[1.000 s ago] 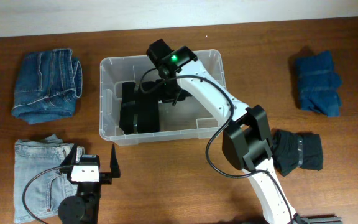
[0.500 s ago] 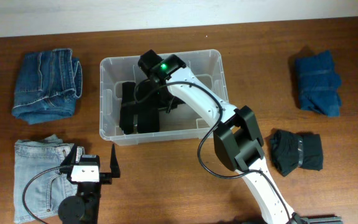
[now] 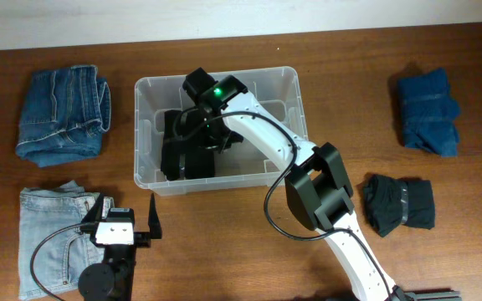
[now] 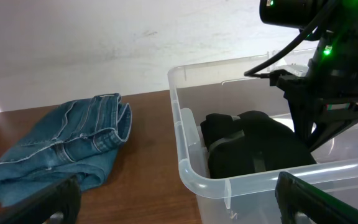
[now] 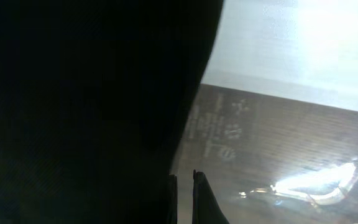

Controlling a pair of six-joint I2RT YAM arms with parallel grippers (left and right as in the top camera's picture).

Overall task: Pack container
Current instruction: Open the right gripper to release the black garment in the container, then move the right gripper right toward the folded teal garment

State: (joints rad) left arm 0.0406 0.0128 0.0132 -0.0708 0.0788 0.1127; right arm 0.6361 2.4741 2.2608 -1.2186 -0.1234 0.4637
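Reaches the right gripper down into the clear plastic container, which sits near the middle of the wooden table. Shows its fingertips almost touching in the wrist view, with nothing seen between them, just beside a folded black garment lying in the container's left half. Rests the left gripper at the table's front left, jaws wide apart and empty, just beside light-wash jeans. Has folded blue jeans left of the container, a folded blue garment far right, and a dark rolled garment nearer the front.
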